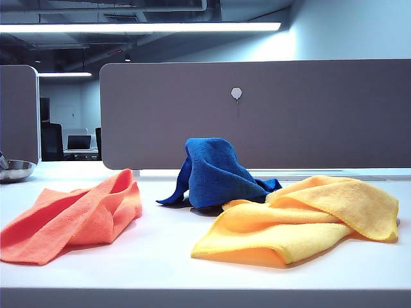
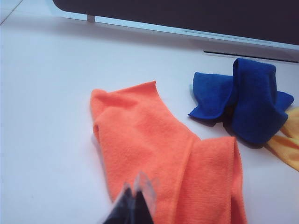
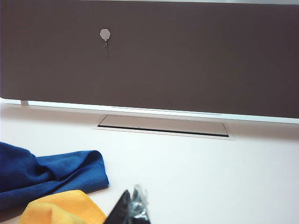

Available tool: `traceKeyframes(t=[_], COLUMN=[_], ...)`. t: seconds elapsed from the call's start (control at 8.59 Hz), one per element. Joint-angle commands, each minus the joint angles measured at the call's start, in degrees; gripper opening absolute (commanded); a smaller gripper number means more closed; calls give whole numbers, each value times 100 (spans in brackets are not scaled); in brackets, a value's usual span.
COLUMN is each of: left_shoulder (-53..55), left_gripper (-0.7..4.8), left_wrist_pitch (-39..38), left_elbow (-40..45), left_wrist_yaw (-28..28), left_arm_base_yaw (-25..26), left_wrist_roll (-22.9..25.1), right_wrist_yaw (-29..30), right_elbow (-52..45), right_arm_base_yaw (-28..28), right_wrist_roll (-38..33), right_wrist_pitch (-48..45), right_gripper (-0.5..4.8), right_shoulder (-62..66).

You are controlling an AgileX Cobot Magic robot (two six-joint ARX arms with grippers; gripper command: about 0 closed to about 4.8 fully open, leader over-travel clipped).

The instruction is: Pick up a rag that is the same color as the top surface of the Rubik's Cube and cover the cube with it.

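Observation:
The deep blue rag point(image 1: 215, 172) stands draped in a tented heap at the table's middle; the Rubik's Cube is hidden from every view. The same rag point(image 2: 247, 100) shows in the left wrist view beyond the orange cloth, and its flat edge point(image 3: 51, 172) shows in the right wrist view. My left gripper point(image 2: 134, 186) hangs over the orange cloth, jaws shut together, holding nothing. My right gripper point(image 3: 133, 198) is beside the yellow cloth, also shut and empty. Neither gripper appears in the exterior view.
An orange-coral cloth point(image 1: 70, 218) lies at the left and a yellow cloth point(image 1: 302, 218) at the right, its edge touching the blue rag. A grey partition point(image 1: 257, 115) walls the table's back, with a cable hatch point(image 3: 163, 126) before it. A metal bowl point(image 1: 14, 170) sits far left.

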State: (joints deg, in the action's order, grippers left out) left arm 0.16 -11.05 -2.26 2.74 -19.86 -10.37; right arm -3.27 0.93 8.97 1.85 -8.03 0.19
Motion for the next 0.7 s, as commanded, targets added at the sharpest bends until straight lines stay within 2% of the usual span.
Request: traceKeyframes(t=[0.12, 0.35, 0.47, 0.58, 0.7], left_shoulder=[4, 4, 4, 4, 4], left_gripper=[-6, -4, -5, -5, -5], left_wrist_pitch=[133, 131, 138, 138, 138], left_elbow=[164, 164, 164, 166, 166], left_wrist_yaw=[-7, 4, 125, 544, 684], left_arm_base_yaw=[-2, -2, -2, -2, -2], left_wrist_roll=[92, 122, 317, 439, 437], right_wrist_yaw=[-2, -4, -7, -107, -140], right_elbow=[-70, -70, -70, -70, -70], right_arm_base_yaw=[7, 4, 4, -2, -4], right_wrist_roll=[17, 39, 177, 190, 238], right_wrist_pitch=[177, 389, 330, 282, 282], right_gripper=[-1, -1, -1, -1, -1], right_shoulder=[-7, -7, -7, -7, -7])
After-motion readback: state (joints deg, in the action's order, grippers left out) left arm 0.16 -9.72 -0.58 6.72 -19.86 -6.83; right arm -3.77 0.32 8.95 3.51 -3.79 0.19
